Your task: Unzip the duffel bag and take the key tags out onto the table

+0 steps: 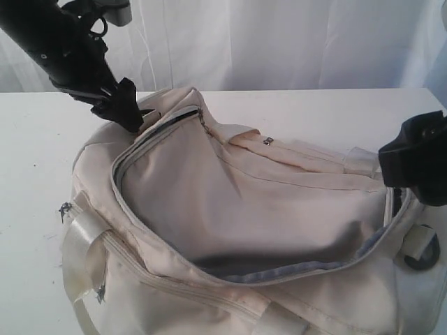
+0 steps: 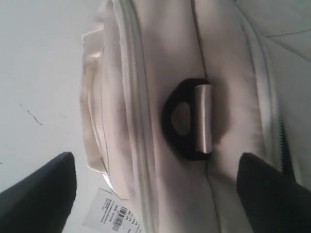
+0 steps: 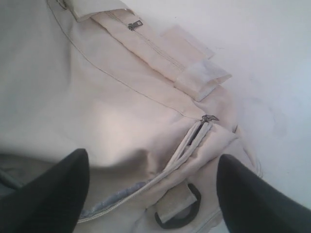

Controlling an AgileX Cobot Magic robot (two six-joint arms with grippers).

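Note:
The cream duffel bag (image 1: pixel 244 202) lies across the white table (image 1: pixel 35 153). Its main zipper is open along a long curve, and dark grey lining (image 1: pixel 293 269) shows in the gap. No key tags are in view. My left gripper (image 1: pixel 129 115) stands open over the bag's far left end; in the left wrist view its open fingers (image 2: pixel 43 189) straddle the fabric below a black D-ring (image 2: pixel 187 119). My right gripper (image 1: pixel 413 166) is open above the bag's right end, with a zipper pull (image 3: pixel 209 118) and another D-ring (image 3: pixel 177 213) between its fingers (image 3: pixel 257 194).
A white barcode label (image 2: pixel 114 213) hangs off the bag's left end. A small pocket zipper pull (image 1: pixel 267 141) sits on the bag's top. White curtain (image 1: pixel 279 42) hangs behind the table. Bare tabletop lies left of the bag and behind it.

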